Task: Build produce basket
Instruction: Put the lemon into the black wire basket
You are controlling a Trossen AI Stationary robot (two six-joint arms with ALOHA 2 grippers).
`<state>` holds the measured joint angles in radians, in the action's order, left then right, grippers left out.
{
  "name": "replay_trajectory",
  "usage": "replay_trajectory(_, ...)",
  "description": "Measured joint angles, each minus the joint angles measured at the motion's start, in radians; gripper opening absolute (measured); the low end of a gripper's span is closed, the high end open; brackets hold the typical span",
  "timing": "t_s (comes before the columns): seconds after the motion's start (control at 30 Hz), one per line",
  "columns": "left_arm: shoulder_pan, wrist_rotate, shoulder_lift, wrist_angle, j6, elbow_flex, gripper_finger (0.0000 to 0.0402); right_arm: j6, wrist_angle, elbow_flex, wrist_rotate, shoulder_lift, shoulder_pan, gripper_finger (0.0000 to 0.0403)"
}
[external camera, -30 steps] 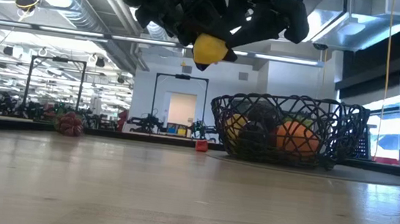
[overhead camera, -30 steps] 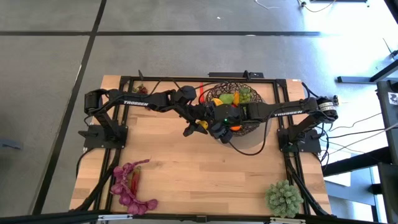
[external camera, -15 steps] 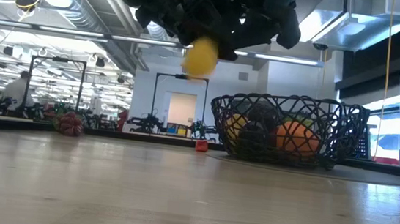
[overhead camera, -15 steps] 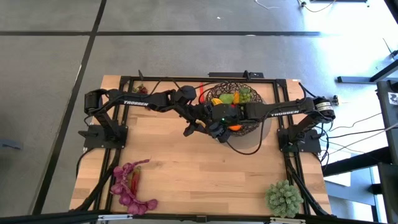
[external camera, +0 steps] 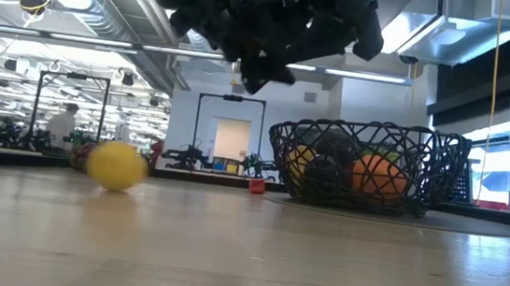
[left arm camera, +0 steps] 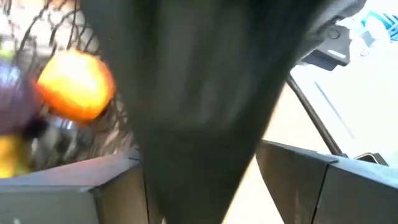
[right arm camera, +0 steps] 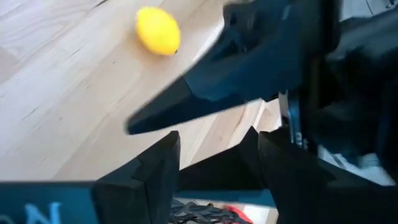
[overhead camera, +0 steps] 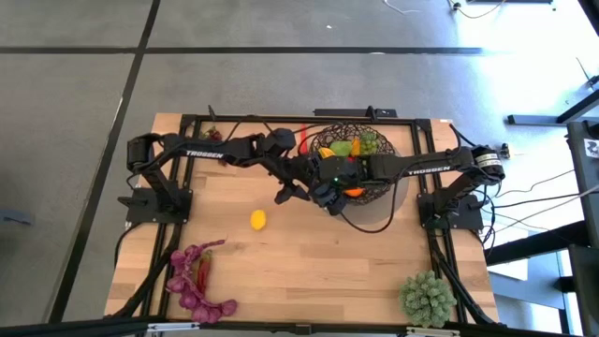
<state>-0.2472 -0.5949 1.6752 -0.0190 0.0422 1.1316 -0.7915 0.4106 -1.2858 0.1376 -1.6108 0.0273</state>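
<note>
1. The worktop (overhead camera: 318,262) shows whole only in the high view. The low view looks level across it into a room, where a person (external camera: 68,120) stands far back.
2. The left arm (overhead camera: 201,153) and right arm (overhead camera: 430,168) reach in from opposite sides and meet at the basket's near-left rim. In the low view they are one dark mass hanging left of the basket.
3. The basket (overhead camera: 348,127) sits at the far edge, right of centre. From above, green grapes (overhead camera: 371,141) and yellow pieces show in its far half, while the arms cover the near half. The low view shows the weave from the side.
4. A spiky plant ball (overhead camera: 429,298) lies well apart from the basket at the near right corner. It shows from above only.
5. Purple onions (overhead camera: 192,281) lie well apart from the basket, near the near left corner.
6. The right end effector (right arm camera: 214,146) is just left of the basket. Its wrist view shows the fingers (right arm camera: 155,168) standing apart with nothing gripped.
7. The left end effector (overhead camera: 285,196) is beside it, farther from the basket. A dark shape fills its wrist view, so I cannot tell how its fingers stand.
8. An orange (left arm camera: 76,85) lies in the basket behind the weave, seen in the left wrist and low views.
9. A lemon (overhead camera: 257,219) lies loose on the worktop, left of and nearer than the basket, clear of both end effectors.
</note>
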Motion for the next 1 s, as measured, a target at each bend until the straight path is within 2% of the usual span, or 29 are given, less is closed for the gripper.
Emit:
replay_trajectory(0.13, -0.036, 0.002, 0.000, 0.132, 0.001, 0.000, 0.0204, 0.017, 0.001, 0.000, 0.001, 0.001, 0.010, 0.0215)
replay_trajectory(0.63, -0.138, 0.012, -0.024, 0.647, -0.075, 0.000, 0.0204, 0.320, 0.129, -0.116, 0.000, 0.005, 0.026, 0.0215)
replay_trajectory(0.73, -0.151, 0.073, -0.070, 0.763, -0.078, 0.000, 0.0204, 0.352, 0.155, -0.127, 0.000, 0.005, 0.026, 0.0215)
replay_trajectory(0.83, -0.153, 0.190, -0.144, 0.893, -0.068, 0.000, 0.0204, 0.400, 0.163, -0.127, 0.000, 0.005, 0.026, 0.0215)
replay_trajectory(1.0, -0.145, 0.395, -0.274, 1.120, 0.135, 0.000, 0.0204, 0.424, 0.164, -0.127, 0.000, 0.005, 0.026, 0.0215)
